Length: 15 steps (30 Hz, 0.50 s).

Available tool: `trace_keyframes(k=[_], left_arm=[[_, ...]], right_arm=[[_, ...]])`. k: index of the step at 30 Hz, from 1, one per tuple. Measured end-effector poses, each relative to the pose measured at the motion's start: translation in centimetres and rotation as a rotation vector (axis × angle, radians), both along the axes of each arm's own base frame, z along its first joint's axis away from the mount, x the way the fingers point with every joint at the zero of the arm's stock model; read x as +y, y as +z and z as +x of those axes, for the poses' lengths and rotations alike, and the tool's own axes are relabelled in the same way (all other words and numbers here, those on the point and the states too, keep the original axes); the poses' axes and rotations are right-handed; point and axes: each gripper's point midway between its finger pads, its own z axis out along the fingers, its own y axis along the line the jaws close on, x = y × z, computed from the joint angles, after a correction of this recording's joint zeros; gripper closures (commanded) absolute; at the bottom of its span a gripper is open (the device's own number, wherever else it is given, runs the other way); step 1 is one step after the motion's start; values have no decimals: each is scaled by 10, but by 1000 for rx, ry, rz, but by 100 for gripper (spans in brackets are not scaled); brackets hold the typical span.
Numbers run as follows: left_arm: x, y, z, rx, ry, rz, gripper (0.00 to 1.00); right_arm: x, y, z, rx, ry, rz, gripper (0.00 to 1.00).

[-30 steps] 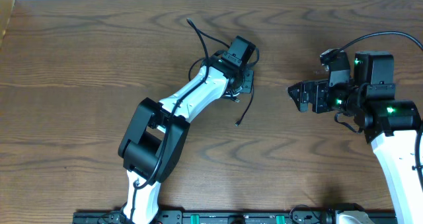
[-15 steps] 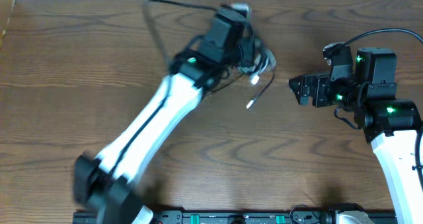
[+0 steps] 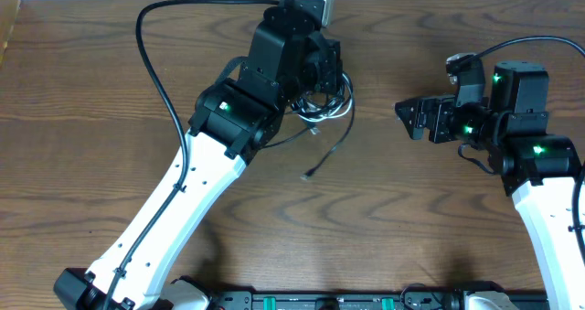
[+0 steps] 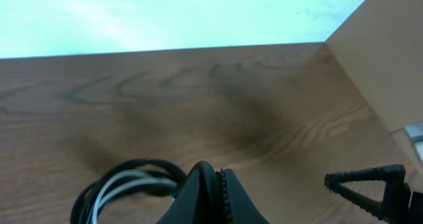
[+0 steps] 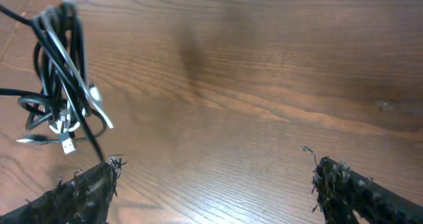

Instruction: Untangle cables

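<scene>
The tangled cables, a thin black cable [image 3: 335, 136] and a white/grey cable [image 3: 331, 112], hang as one bundle from my left gripper [image 3: 319, 70], which is raised above the far middle of the table. In the left wrist view the jaws [image 4: 213, 184] are pressed shut, with black and white loops [image 4: 124, 182] coming out at their left. A loose black plug end [image 3: 309, 175] dangles lower. My right gripper [image 3: 409, 118] is open and empty, to the right of the bundle and facing it. The right wrist view shows the hanging bundle [image 5: 63, 78] beyond its spread fingers [image 5: 215, 174].
The thick black wire [image 3: 151, 68] of the left arm loops over the far left of the wooden table [image 3: 91, 164]. The table's far edge meets a pale wall [image 4: 165, 12]. The right arm's fingertip [image 4: 370, 184] shows in the left wrist view.
My left arm has risen from the table and carried the cable bundle up with it. The dangling black end moved left. The right arm has hardly moved.
</scene>
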Motion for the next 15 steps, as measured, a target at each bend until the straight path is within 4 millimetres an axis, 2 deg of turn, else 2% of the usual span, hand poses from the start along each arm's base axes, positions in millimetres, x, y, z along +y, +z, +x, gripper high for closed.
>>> trace_keyframes(k=[8, 11, 15], left_arm=[[3, -13, -7, 54, -8, 29, 93], [-2, -12, -11, 57, -41, 18, 92], [-13, -10, -19, 61, -123, -5, 92]], right_arm=[[2, 1, -1, 0, 10, 11, 6], [3, 4, 2, -16, 14, 16, 4], [18, 7, 13, -57, 94, 72, 4]])
